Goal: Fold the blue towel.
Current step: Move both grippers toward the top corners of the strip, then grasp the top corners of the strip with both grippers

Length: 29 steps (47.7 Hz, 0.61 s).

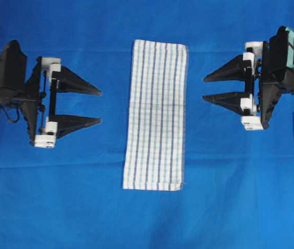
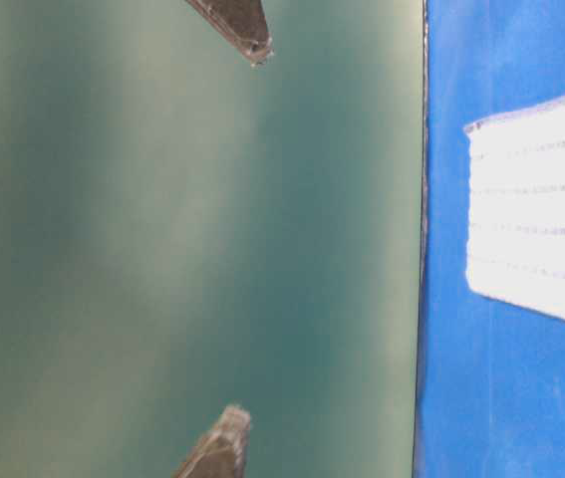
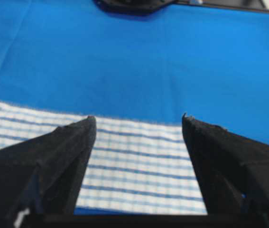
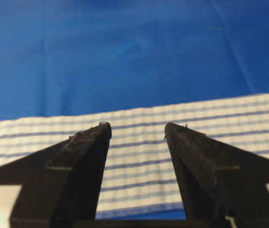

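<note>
Nearest the lens in the left wrist view are the left gripper's two black fingers, spread wide w/ nothing between them, tips hanging over the near part of the blue towel. Same picture from the right wrist view: right gripper fingers apart, empty, towel showing through the gap

Overhead, the towel is the landmark: long narrow rectangle, white w/ thin dark- and light-blue stripes, lying flat at the centre of the blue table covering, long sides facing the two arms. Left gripper sits well off the towel's left long edge, arm stretched level, fingers pointing straight at the towel, not touching it. Right gripper mirrors it off the towel's right long edge, a bit nearer the towel's top end, jaws parted, also clear of the cloth

Table-level view is mostly blurred green; two dark fingertips poke in top and bottom, which arm can't tell; towel end visible on the covering at right
</note>
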Each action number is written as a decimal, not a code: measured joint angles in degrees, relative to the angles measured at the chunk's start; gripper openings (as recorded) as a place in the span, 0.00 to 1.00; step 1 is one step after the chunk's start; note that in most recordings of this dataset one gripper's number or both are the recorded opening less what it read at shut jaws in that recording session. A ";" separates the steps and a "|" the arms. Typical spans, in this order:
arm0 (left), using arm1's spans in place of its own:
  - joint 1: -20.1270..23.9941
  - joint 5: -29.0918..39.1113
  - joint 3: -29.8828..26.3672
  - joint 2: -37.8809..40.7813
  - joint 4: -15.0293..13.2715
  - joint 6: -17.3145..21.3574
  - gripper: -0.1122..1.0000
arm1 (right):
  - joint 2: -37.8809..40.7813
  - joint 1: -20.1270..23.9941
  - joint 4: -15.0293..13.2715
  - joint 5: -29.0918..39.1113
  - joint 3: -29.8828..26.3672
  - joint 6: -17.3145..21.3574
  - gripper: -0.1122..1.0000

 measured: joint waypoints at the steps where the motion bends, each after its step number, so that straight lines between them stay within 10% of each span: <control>1: 0.18 -0.09 -0.26 0.44 0.00 0.18 0.75 | 0.18 -0.44 0.00 0.00 0.00 0.00 0.63; 29: 18.98 -5.19 -10.72 25.40 0.00 2.37 0.92 | 22.94 -19.78 -2.46 -1.49 -6.77 -0.79 0.71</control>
